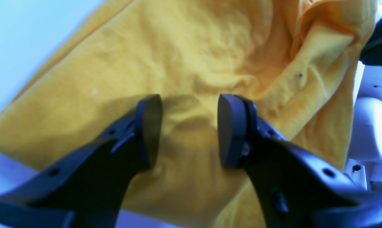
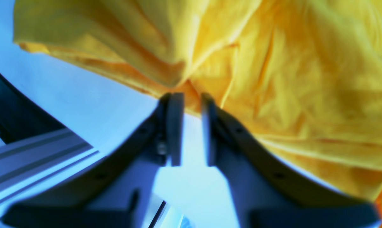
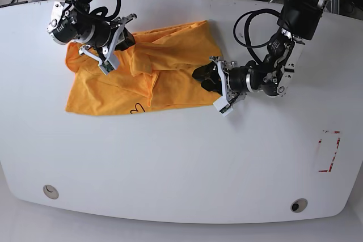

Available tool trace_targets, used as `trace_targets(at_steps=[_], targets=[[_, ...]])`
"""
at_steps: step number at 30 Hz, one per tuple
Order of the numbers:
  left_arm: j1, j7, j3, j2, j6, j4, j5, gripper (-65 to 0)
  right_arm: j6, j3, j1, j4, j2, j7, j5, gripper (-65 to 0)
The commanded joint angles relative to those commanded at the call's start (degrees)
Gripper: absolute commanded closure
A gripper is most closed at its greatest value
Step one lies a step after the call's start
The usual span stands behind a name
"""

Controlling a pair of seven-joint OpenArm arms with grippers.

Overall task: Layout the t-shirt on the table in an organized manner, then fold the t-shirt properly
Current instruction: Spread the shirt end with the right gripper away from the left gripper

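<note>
On the table point(image 3: 181, 162), rumpled t-shirt point(image 3: 164, 75) between spread left tool point(image 1: 189, 129) and narrowly parted right tool point(image 2: 192, 129).

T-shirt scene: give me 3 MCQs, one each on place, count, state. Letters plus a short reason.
1. Where on the table does the t-shirt lie?
A. far half, toward the base view's left
B. near edge, centre
C. on the red-marked rectangle

2. How many round grommet holes show in the tabletop?
A. none
B. two
C. four

3. How is the left gripper set?
A. shut on a sleeve
C. out of view
B. open, fingers apart over the cloth

Answers:
1 A: the orange cloth sits in the far left part, well away from the red-marked rectangle at the right.
2 B: one grommet hole near the front left edge, another near the front right.
3 B: the left wrist view shows a wide gap between the fingers, with shirt fabric visible through it.
</note>
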Motion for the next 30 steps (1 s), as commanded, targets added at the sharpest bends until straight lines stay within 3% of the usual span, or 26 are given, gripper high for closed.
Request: trace_targets(at_steps=[3, 5, 22, 26, 30], targets=[[0.00, 0.00, 0.00, 0.00, 0.00, 0.00, 0.00, -26.9, 0.00, 0.00, 1.14, 0.00, -1.32, 0.00, 0.00, -40.4], [0.00, 0.00, 0.00, 0.00, 0.00, 0.00, 0.00, -26.9, 0.00, 0.00, 1.41, 0.00, -1.93, 0.18, 0.00, -42.5], [0.00, 0.00, 0.00, 0.00, 0.00, 0.00, 0.00, -26.9, 0.00, -0.18, 5.27, -1.23, -6.77, 0.44, -0.44, -42.2], [0.00, 0.00, 0.00, 0.00, 0.00, 0.00, 0.00, -26.9, 0.00, -0.18, 5.36, -3.43, -7.03, 1.49, -0.26, -37.3], [0.00, 0.00, 0.00, 0.00, 0.00, 0.00, 0.00, -26.9, 0.00, -0.26, 5.36, -5.45, -7.03, 2.20, -0.09, -22.5]])
